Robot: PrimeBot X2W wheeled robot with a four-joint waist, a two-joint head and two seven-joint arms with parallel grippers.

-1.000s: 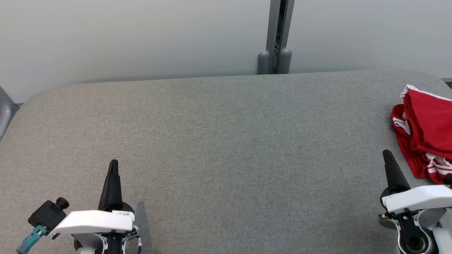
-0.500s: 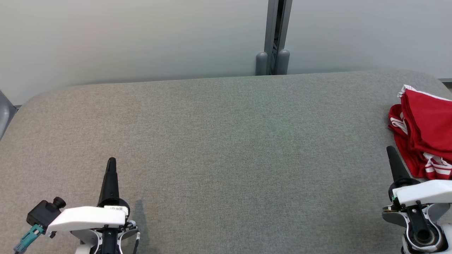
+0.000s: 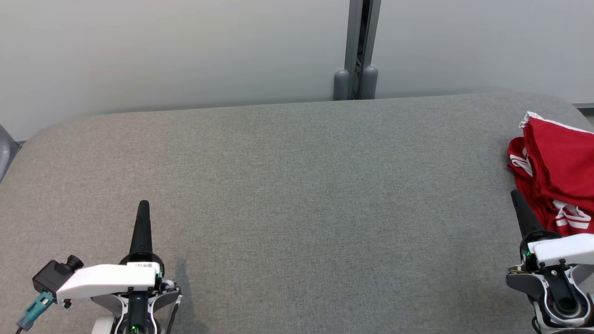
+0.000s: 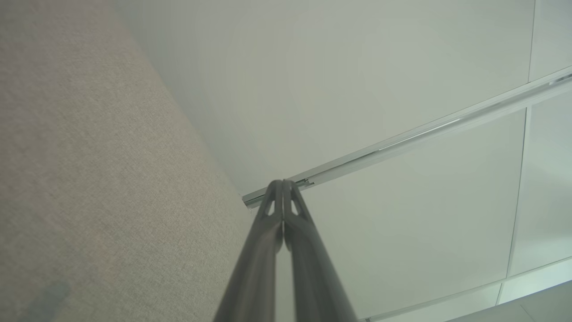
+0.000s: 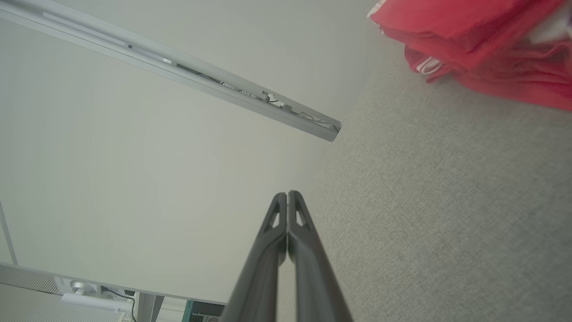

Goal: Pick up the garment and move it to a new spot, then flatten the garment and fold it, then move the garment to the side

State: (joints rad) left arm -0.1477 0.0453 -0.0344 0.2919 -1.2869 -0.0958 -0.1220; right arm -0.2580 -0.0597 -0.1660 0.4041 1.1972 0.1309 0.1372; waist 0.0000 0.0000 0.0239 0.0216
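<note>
The garment (image 3: pixel 559 167) is a folded red piece with white stripes, lying at the far right edge of the grey table (image 3: pixel 297 199); part of it runs out of the head view. It also appears at the top right of the right wrist view as the garment (image 5: pixel 482 40). My right gripper (image 3: pixel 515 195) is shut and empty, its tip just left of the garment's lower edge; its closed fingers (image 5: pixel 288 197) point past the cloth. My left gripper (image 3: pixel 144 204) is shut and empty at the lower left, its tips (image 4: pixel 283 182) pressed together.
A pale wall stands behind the table, with a grey vertical post (image 3: pixel 356 51) at the back edge. The table's rounded back corners show at left and right. A grey chair edge (image 3: pixel 4 150) sits at far left.
The head view has shifted slightly, so the scene drifted left. Both grippers sit a little higher in the view and stay shut; the garment lies unchanged.
</note>
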